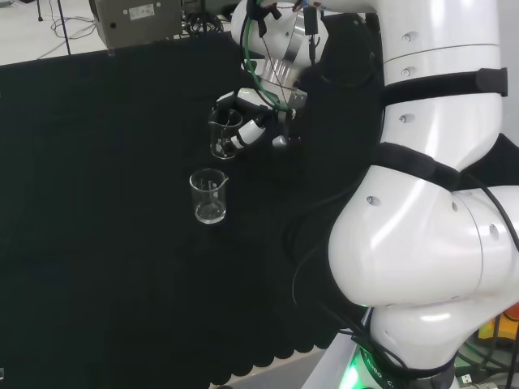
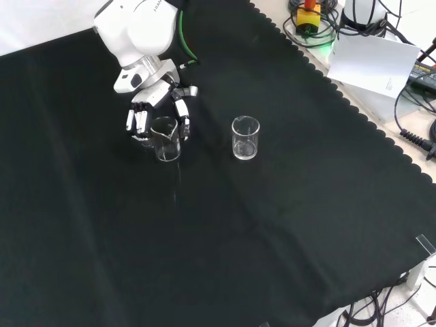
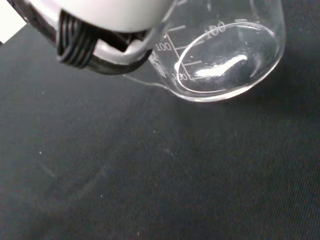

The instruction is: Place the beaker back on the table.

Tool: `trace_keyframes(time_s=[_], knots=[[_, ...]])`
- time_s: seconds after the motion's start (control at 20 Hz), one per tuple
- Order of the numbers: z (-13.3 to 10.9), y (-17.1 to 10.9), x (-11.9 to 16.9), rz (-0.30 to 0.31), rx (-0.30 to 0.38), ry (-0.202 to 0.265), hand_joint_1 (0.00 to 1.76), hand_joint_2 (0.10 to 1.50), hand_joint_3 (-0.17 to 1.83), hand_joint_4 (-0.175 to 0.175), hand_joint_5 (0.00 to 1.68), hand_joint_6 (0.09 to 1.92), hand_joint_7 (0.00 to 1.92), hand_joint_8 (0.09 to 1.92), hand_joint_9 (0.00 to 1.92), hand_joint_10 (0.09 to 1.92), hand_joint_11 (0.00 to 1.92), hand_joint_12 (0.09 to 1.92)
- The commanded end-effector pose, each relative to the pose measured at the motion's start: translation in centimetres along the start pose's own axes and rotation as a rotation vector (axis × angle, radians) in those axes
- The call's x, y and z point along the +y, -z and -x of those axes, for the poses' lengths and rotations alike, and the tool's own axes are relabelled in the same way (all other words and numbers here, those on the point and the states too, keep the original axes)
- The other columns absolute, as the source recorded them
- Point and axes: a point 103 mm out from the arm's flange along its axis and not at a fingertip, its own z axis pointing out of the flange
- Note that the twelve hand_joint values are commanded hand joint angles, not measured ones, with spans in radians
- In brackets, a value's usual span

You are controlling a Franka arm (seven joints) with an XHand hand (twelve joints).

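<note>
A clear glass beaker [image 1: 223, 134] [image 2: 165, 139] sits inside the black and white hand [image 1: 250, 130] [image 2: 155, 109], whose fingers curl round its upper wall. In the front view the beaker hangs upright, its base close to the black cloth. The wrist view looks along the beaker [image 3: 227, 55] to its round base, with a part of the hand [image 3: 100, 30] beside it; bare cloth shows beneath the base. I cannot tell whether the base touches the cloth.
A second clear beaker [image 1: 208, 195] [image 2: 245, 137] stands upright on the cloth, nearer in the head view and to the right in the front view. The arm's white links [image 1: 430, 186] rise at the head view's right. Cables and a paper sheet [image 2: 371, 65] lie beyond the cloth's scalloped edge.
</note>
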Motion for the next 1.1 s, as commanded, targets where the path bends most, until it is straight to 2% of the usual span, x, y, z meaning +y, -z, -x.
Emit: trace_keyframes(time_s=[0.05,0.2,0.65,0.85,1.1], knots=[[-0.3,0.0,-0.1,-0.102,-0.03,-0.047,0.96,0.56,0.65,-0.028,0.59,0.83,0.66,0.73,1.03,0.09,0.47,1.29],[-0.7,0.1,-0.1,-0.14,-0.047,-0.062,0.95,0.56,0.64,-0.032,0.58,0.82,0.63,0.74,1.01,0.09,0.45,1.3],[-2.0,1.2,-0.7,-0.184,-0.077,-0.081,0.88,0.56,0.57,-0.056,0.41,0.66,0.39,0.77,0.82,0.09,0.25,1.39],[-3.1,2.9,-1.6,-0.15,-0.084,-0.087,0.82,0.58,0.48,-0.067,0.36,0.45,0.21,0.75,0.68,0.09,0.14,1.45],[-5.6,6.3,-3.9,-0.079,-0.115,-0.087,0.78,0.6,0.42,-0.071,0.36,0.3,0.15,0.74,0.63,0.09,0.1,1.48]])
